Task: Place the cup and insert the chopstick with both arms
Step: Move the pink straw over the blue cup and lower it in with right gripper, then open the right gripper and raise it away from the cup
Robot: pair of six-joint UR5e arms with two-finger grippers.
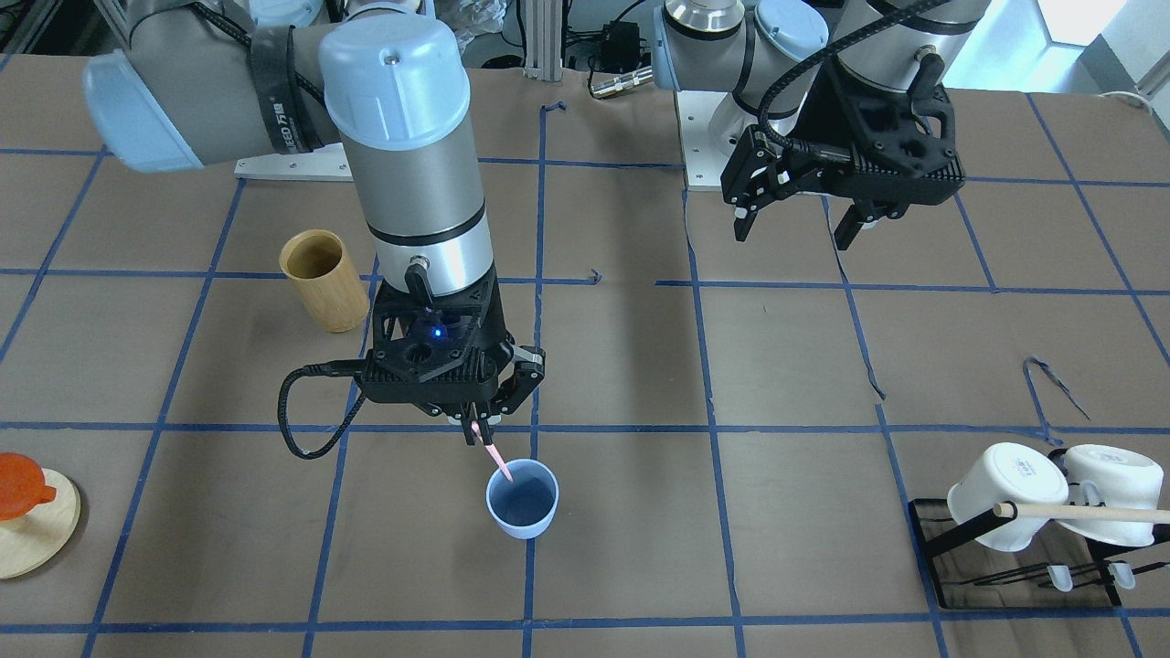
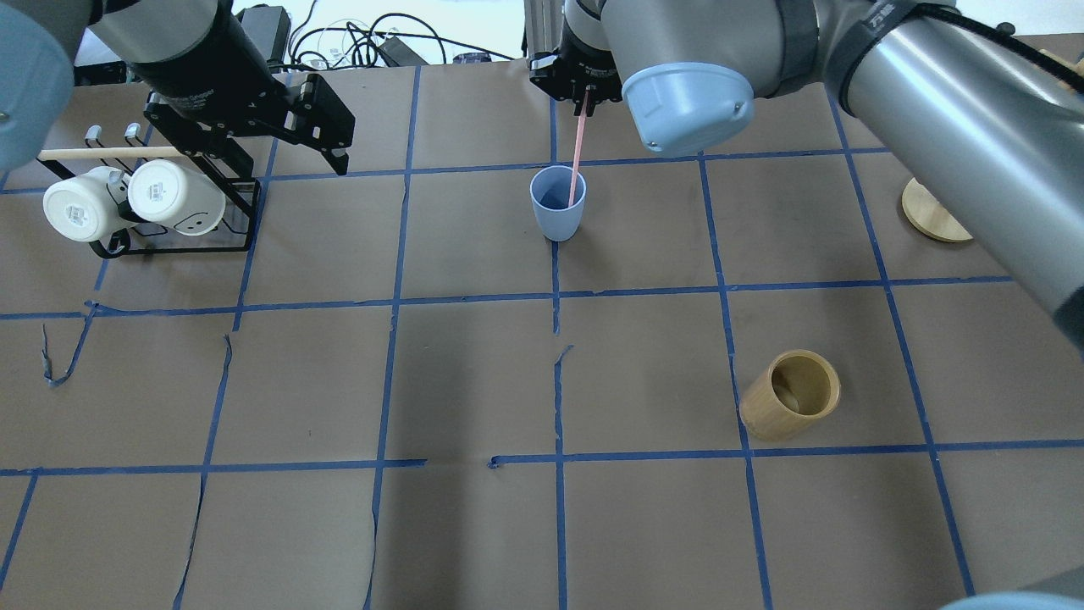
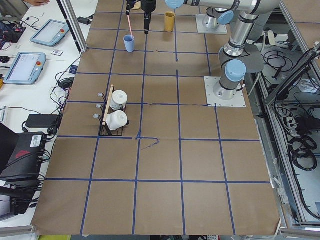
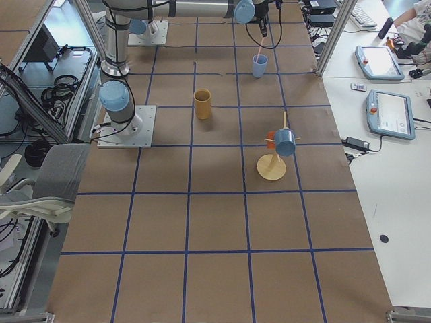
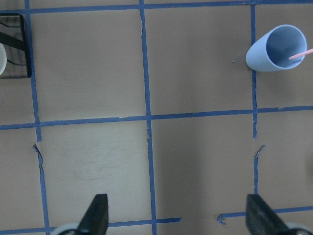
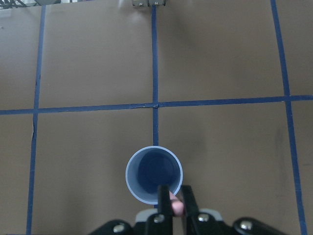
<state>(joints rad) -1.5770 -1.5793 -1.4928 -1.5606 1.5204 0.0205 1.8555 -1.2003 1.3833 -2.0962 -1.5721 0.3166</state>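
Observation:
The light-blue cup [image 1: 522,498] stands upright on the table's middle line; it also shows in the overhead view [image 2: 557,203], the left wrist view [image 5: 277,48] and the right wrist view [image 6: 154,175]. My right gripper [image 1: 479,429] is shut on the top of the thin pink chopstick [image 2: 577,161] and holds it slanting into the cup. The stick's lower end is inside the cup's mouth [image 1: 505,471]. My left gripper [image 1: 793,224] is open and empty, raised above the table well away from the cup.
A tan bamboo cylinder [image 1: 324,280] stands on my right side. A black rack [image 2: 174,229] holds two white mugs [image 2: 127,199] and a pale wooden rod [image 2: 106,153] at my far left. A round wooden stand [image 1: 37,523] with an orange piece lies at my far right.

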